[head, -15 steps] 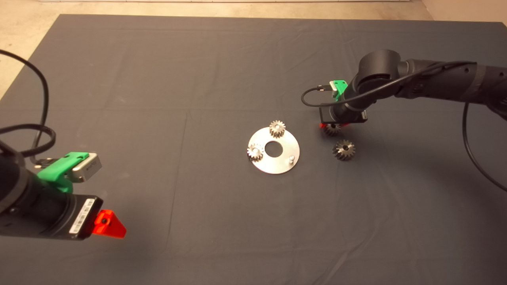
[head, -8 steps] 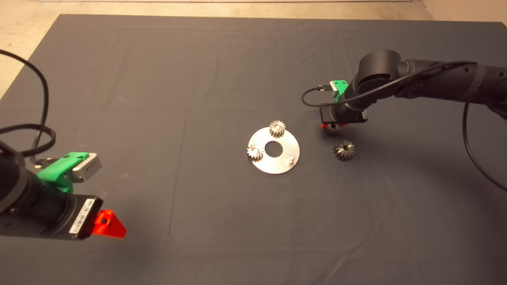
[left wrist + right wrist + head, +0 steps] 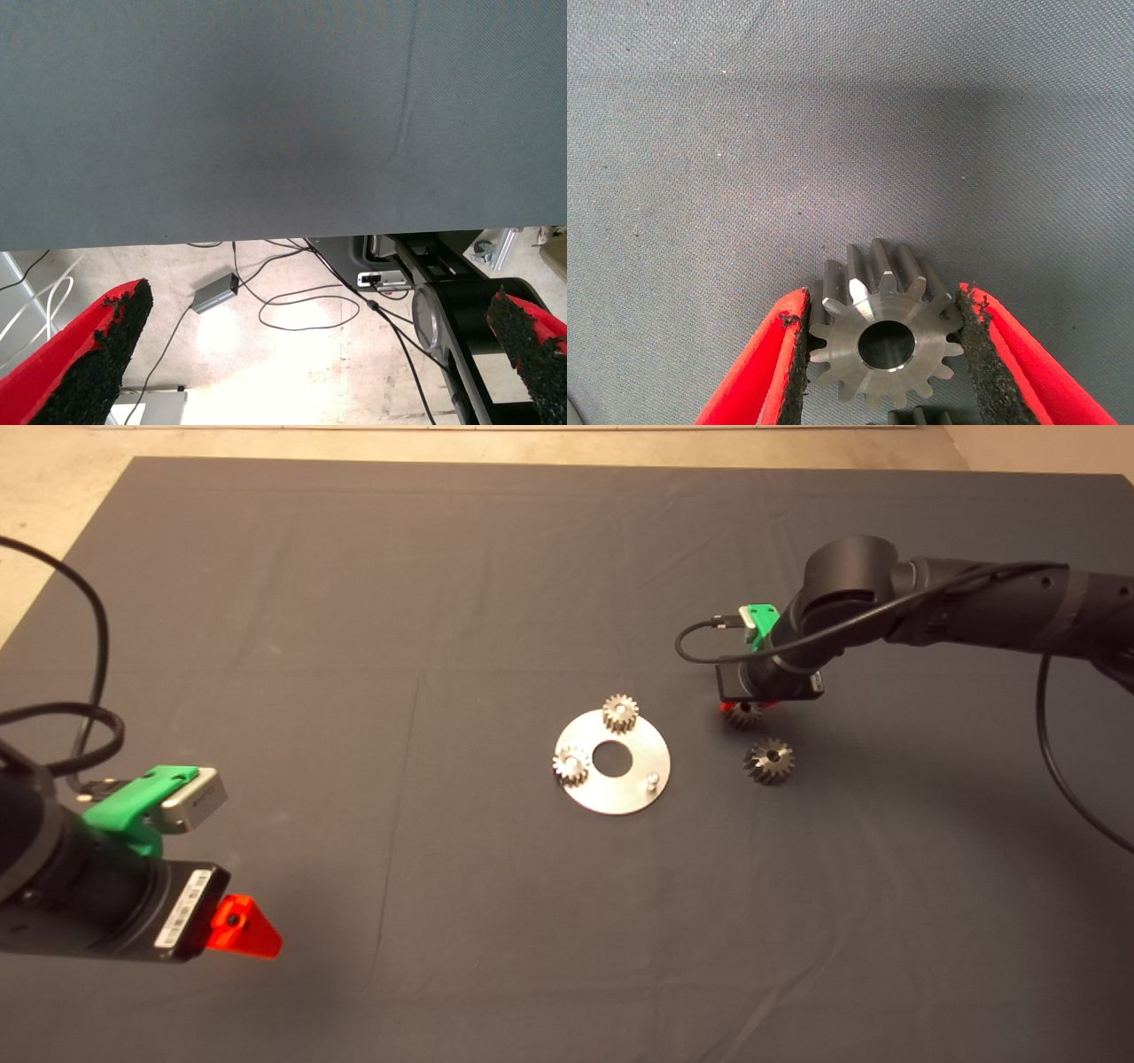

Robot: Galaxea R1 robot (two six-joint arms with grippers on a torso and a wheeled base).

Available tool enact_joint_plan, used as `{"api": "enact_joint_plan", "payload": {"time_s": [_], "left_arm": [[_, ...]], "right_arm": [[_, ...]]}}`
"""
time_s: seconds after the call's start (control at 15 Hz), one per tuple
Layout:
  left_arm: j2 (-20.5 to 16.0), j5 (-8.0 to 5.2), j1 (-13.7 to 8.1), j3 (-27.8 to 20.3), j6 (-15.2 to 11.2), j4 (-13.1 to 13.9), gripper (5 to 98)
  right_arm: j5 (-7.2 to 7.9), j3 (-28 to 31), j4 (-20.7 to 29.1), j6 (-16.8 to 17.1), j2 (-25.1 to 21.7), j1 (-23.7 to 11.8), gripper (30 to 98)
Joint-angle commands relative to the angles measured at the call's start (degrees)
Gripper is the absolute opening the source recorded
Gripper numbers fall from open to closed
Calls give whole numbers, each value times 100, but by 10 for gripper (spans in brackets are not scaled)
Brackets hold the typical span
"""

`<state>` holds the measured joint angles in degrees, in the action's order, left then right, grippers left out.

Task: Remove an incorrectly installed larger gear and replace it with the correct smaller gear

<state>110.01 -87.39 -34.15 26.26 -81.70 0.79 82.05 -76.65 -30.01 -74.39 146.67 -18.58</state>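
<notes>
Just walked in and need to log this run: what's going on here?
The right gripper is down on the mat, its fingers closed against the smaller gear. The larger gear lies loose nearby, off the metal disc, where two paler gears sit and one pin is bare. The left gripper waits, open.

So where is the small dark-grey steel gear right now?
In the head view the small dark-grey steel gear sits on the mat right of the round metal plate, between the right tool's pads, just beyond the wide dark-grey gear.
</notes>
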Motion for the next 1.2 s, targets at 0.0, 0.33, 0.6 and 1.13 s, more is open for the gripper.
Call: {"api": "enact_joint_plan", "payload": {"time_s": [0.0, 0.33, 0.6, 1.13], "left_arm": [[-1, -559, -5, -17, 31, -35, 982], [-1, -559, -5, -26, 31, -35, 982], [-1, -559, -5, -26, 31, -35, 982], [-1, -559, -5, -17, 31, -35, 982]], "right_arm": [[-9, 29, 136, 17, -10, -111, 426], [-5, 38, 127, 21, 8, -111, 418], [3, 38, 136, 21, -1, -111, 399], [547, 687, 154, -181, -28, -462, 385]]}}
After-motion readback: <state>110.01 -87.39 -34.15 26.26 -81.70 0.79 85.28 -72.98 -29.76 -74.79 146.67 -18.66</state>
